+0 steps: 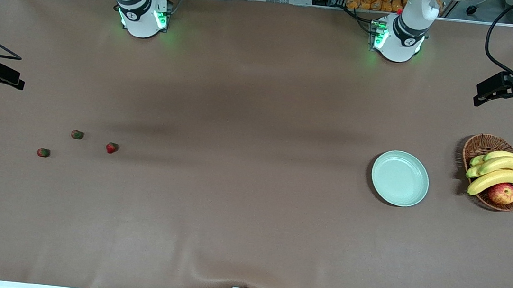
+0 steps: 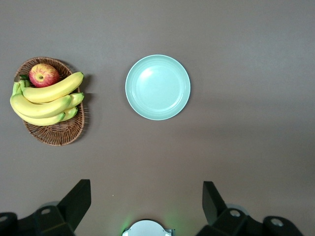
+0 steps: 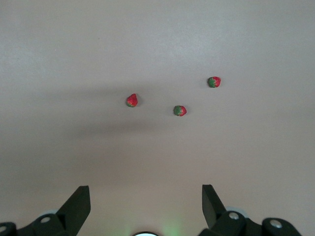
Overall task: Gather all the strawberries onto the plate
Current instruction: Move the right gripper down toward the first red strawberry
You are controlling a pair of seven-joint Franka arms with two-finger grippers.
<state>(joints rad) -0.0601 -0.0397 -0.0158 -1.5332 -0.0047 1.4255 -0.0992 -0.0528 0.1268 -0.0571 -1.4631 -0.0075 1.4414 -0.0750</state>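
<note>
Three strawberries lie loose on the bench toward the right arm's end: one (image 1: 112, 148) closest to the middle, one (image 1: 77, 134) a little farther from the front camera, and one (image 1: 43, 152) nearest the bench's end. The plate (image 1: 399, 178) sits well apart from them, toward the left arm's end, just beside a wicker basket (image 1: 480, 144) of bananas (image 1: 501, 170) and an apple (image 1: 502, 193). Nothing is on the plate yet, so I'd say the job hasn't started.

The risk I see is the long carry — each berry must cross roughly half the bench, and something that small and rounded could squirt out of a pinch or roll when nudged by a fingertip. A drop from height might also bounce it off the shallow plate, or a careless release could land it in the basket instead.

The right gripper (image 3: 146, 206) hangs over the bench near the berries, fingers spread wide, holding nothing and touching nothing. The left gripper (image 2: 146, 206) waits above the bench near the plate, equally wide apart and empty — though from the front view both hands sit at the frame's edges and are hard to make out.
</note>
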